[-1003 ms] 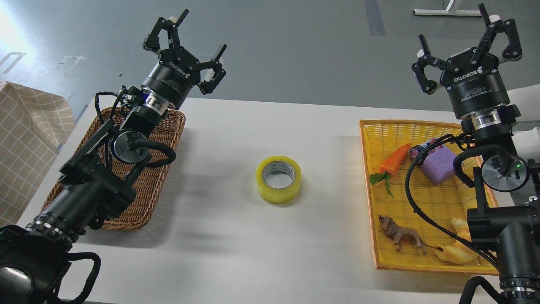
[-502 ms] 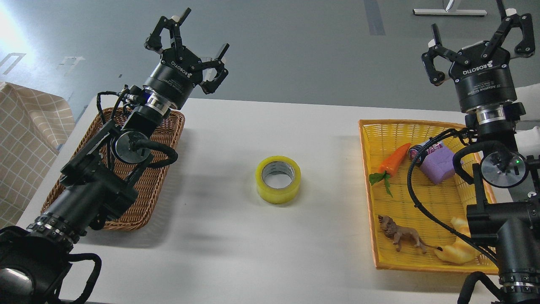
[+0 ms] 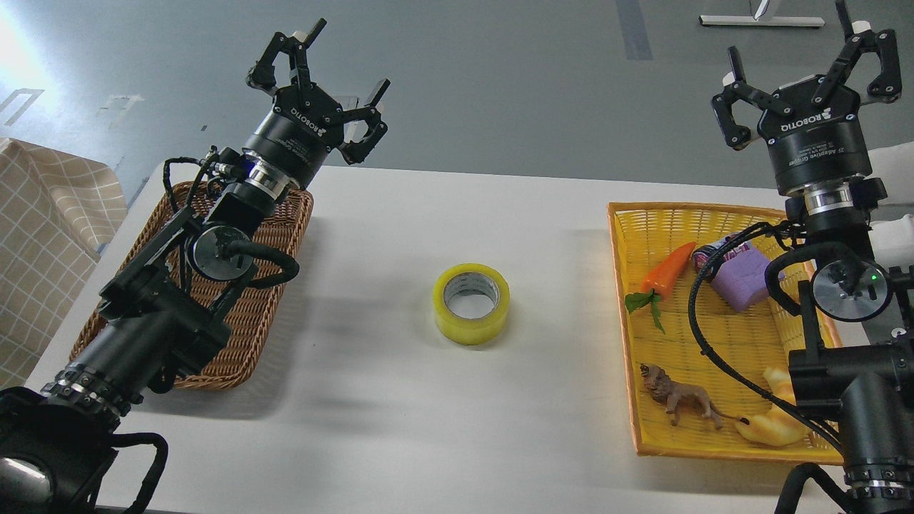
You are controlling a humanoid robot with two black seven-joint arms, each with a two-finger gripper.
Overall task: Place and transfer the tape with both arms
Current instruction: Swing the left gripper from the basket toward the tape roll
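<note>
The yellow tape roll (image 3: 471, 303) with a grey-white core lies flat on the white table (image 3: 443, 414), midway between my two arms. My left gripper (image 3: 335, 75) is open and empty, raised above the far left of the table, beyond the brown wicker basket (image 3: 250, 314). My right gripper (image 3: 803, 61) is open and empty, raised high above the far end of the yellow basket (image 3: 721, 442). Both grippers are well away from the tape.
The yellow basket holds an orange toy carrot (image 3: 665, 271), a purple block (image 3: 742, 280), a small brown lion figure (image 3: 678, 401) and a croissant toy (image 3: 775, 422). The brown basket lies under my left arm. A checked cloth (image 3: 43, 243) hangs at the far left.
My right gripper has barely moved. My left gripper has edged slightly right. The tape has not moved.
</note>
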